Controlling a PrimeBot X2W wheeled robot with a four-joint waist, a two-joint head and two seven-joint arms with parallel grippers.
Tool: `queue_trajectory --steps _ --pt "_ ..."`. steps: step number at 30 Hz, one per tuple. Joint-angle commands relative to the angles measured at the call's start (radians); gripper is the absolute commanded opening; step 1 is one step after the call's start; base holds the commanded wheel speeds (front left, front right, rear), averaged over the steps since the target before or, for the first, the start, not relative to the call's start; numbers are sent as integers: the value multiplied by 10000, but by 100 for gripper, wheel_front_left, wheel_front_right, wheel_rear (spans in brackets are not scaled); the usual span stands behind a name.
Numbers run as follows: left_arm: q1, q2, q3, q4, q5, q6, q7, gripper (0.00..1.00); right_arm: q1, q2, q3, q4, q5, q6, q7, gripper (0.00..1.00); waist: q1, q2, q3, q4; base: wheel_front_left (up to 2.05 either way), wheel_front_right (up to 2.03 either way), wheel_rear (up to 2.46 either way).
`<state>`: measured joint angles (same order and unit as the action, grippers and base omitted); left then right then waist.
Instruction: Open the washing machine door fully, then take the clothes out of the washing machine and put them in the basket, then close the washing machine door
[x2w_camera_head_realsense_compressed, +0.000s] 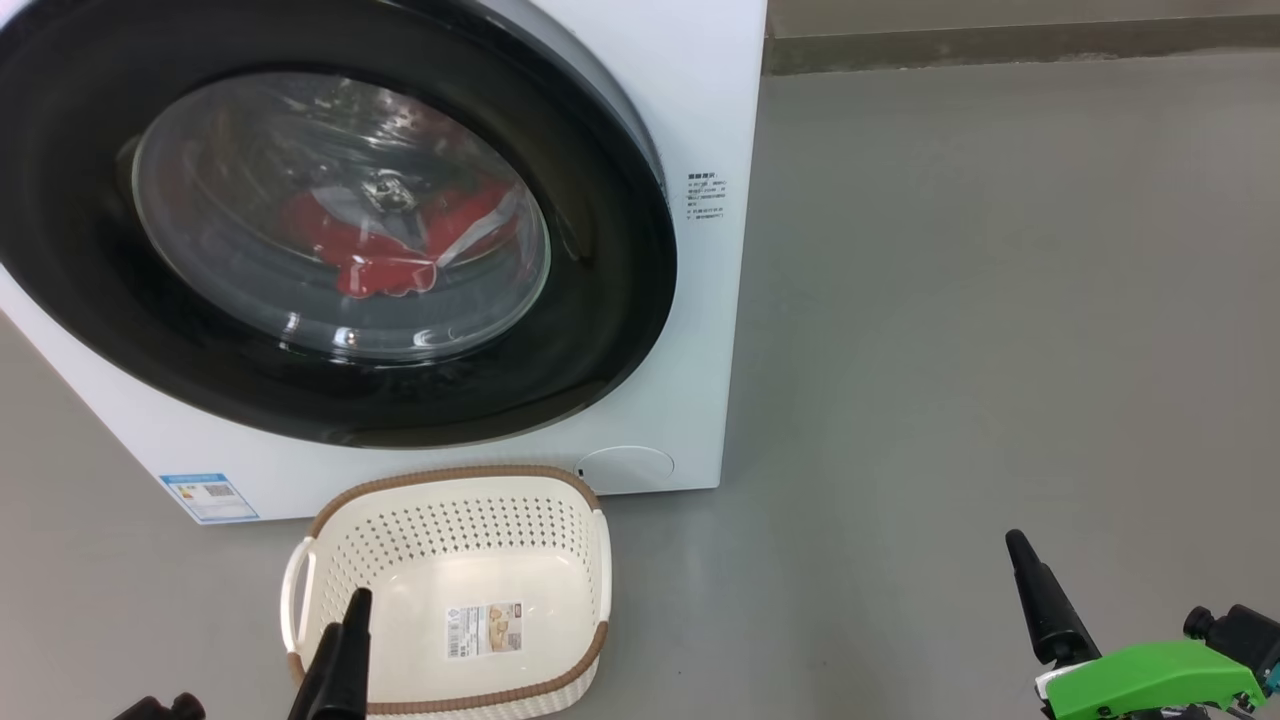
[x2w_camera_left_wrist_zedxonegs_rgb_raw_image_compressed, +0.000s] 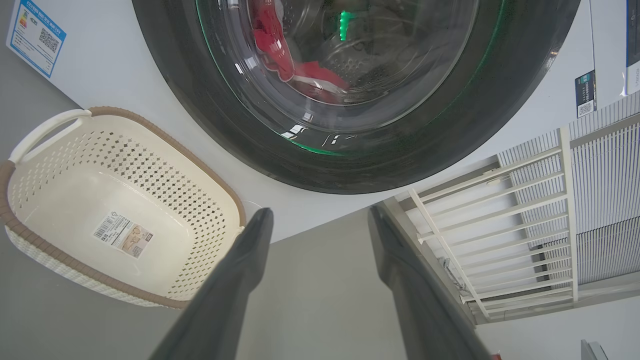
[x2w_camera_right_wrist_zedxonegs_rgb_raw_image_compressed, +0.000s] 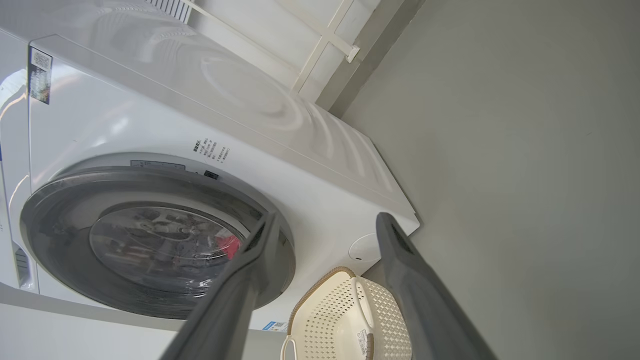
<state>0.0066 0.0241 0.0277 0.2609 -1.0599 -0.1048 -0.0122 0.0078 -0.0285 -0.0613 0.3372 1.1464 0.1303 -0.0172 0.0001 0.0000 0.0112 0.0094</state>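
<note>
Washing machine door (x2w_camera_head_realsense_compressed: 340, 220) is sitting shut on the front of the washing machine (x2w_camera_head_realsense_compressed: 720, 100), facing outward; being round, it has no long axis. Red clothes (x2w_camera_head_realsense_compressed: 380, 270) are lying behind its glass. The basket (x2w_camera_head_realsense_compressed: 450, 472) is standing just before the machine, mouth up, long side along that front. Left gripper (x2w_camera_left_wrist_zedxonegs_rgb_raw_image_compressed: 320, 215) and right gripper (x2w_camera_right_wrist_zedxonegs_rgb_raw_image_compressed: 327, 220) are hanging spread, empty. Opening probably means hooking the rim's edge and swinging it clear above the basket.

The washing machine (x2w_camera_head_realsense_compressed: 722, 300) is white, the washing machine door (x2w_camera_head_realsense_compressed: 605, 330) black-rimmed. Red clothes (x2w_camera_head_realsense_compressed: 380, 270); cream perforated basket (x2w_camera_head_realsense_compressed: 450, 522), brown rim.
</note>
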Motion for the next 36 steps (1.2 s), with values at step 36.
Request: queue_trajectory --steps 36 --pt "258 295 -144 -1021 4719 244 -1172 100 65 -185 317 -217 -4145 3 -1132 100 -1 0 67 24 0 0 0"
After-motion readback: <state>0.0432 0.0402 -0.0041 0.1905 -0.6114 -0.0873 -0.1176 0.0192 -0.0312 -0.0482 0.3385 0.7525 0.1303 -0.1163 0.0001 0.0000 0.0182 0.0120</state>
